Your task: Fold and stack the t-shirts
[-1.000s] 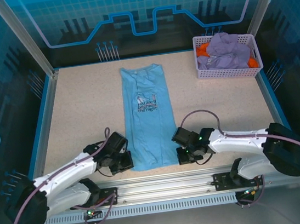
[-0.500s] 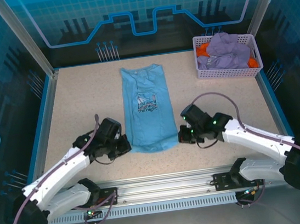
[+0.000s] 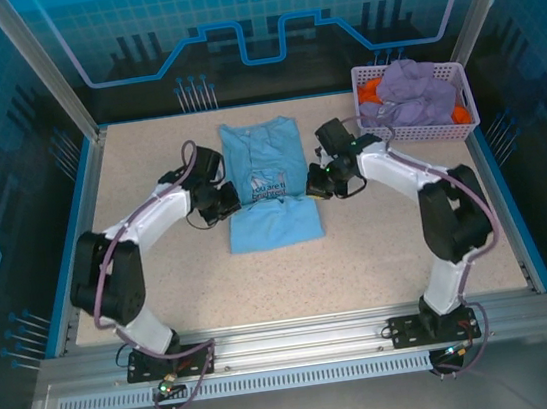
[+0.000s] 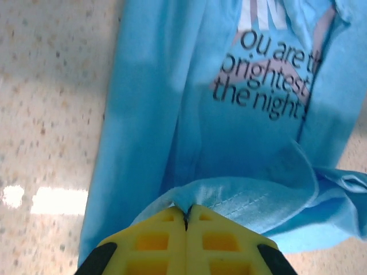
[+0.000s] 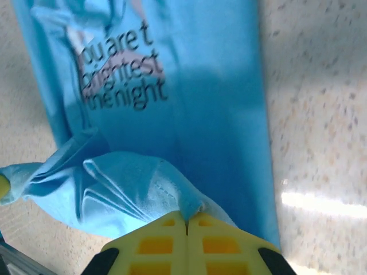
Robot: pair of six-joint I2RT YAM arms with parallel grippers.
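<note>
From above, the blue t-shirt [image 3: 262,156] lies on the worktop [image 3: 162,280], midway between the left and right edges and closer to the far edge. It is a narrow strip, so I judge that its sides are already folded in. The left tool [image 3: 225,203] and the right tool [image 3: 317,183] stand one at each side edge of it, and the lower part is doubled up over the chest. In the far right corner the basket [image 3: 415,129] holds a lavender t-shirt [image 3: 417,85] and an orange t-shirt [image 3: 370,88], both crumpled.

In the left wrist view, the left tool [image 4: 186,213] is closed tight on the hem [image 4: 241,197] of the blue t-shirt, just below the lettering [image 4: 264,86].

In the right wrist view, the right tool [image 5: 187,217] pinches its own corner of the hem in the same way.

To my eye the first shirt is in the middle of its bottom-to-top fold. The hem is not yet laid down and released. The two shirts in the basket are not yet folded or stacked.
</note>
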